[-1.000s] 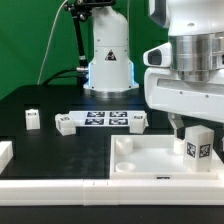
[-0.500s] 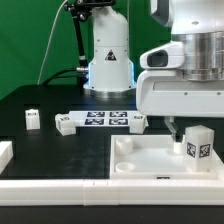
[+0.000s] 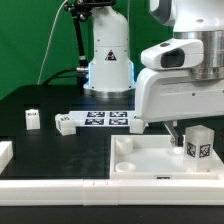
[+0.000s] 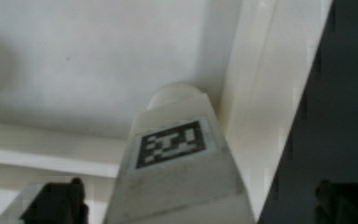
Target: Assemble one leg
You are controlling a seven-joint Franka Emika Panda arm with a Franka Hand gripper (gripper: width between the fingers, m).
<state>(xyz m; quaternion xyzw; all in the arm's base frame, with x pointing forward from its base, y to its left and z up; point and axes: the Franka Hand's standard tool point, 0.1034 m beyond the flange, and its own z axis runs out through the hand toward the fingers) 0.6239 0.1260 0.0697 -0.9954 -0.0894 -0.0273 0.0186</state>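
The leg (image 3: 197, 143) is a small white block with a black-and-white tag, standing upright in the near corner of the white tray (image 3: 150, 168) on the exterior view's right. My gripper (image 3: 180, 127) hangs just above and behind it, open. In the wrist view the leg (image 4: 176, 150) stands between my two dark fingertips (image 4: 60, 203), with a gap on each side. The gripper (image 4: 202, 205) holds nothing.
Three more small white tagged blocks (image 3: 33, 118), (image 3: 66, 124), (image 3: 139, 121) stand on the black table by the marker board (image 3: 103, 119). A white part (image 3: 5, 152) sits at the left edge. A low white wall (image 3: 60, 186) runs along the front. The arm's base (image 3: 108, 62) stands behind.
The arm's white body has turned in place. The leg stays upright in the tray corner.
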